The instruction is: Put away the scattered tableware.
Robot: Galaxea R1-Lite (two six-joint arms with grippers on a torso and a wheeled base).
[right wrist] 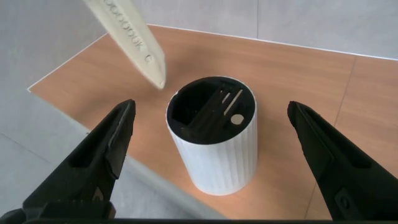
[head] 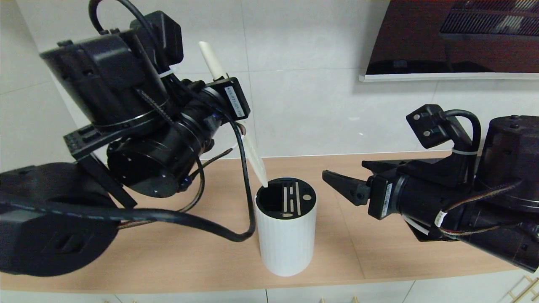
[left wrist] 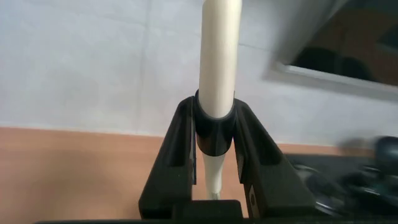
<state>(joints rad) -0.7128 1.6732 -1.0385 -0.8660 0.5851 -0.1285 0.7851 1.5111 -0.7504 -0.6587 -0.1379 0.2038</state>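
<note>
A white ribbed cylindrical holder (head: 287, 229) with a black slotted top stands upright on the wooden counter (head: 168, 252). My left gripper (left wrist: 214, 134) is shut on a cream knife (head: 257, 162), handle (head: 212, 59) up and blade tip slanting down to just above the holder's large opening. In the right wrist view the knife blade (right wrist: 134, 46) hangs above the holder (right wrist: 214, 140) near its rim. My right gripper (right wrist: 217, 134) stands open beside the holder, its fingers (head: 345, 187) level with the holder's top, with nothing between them.
A white tiled wall rises behind the counter, and a dark range hood (head: 454, 38) hangs at the upper right. The counter's front edge (head: 379, 280) runs just in front of the holder. Bare counter lies on either side of the holder.
</note>
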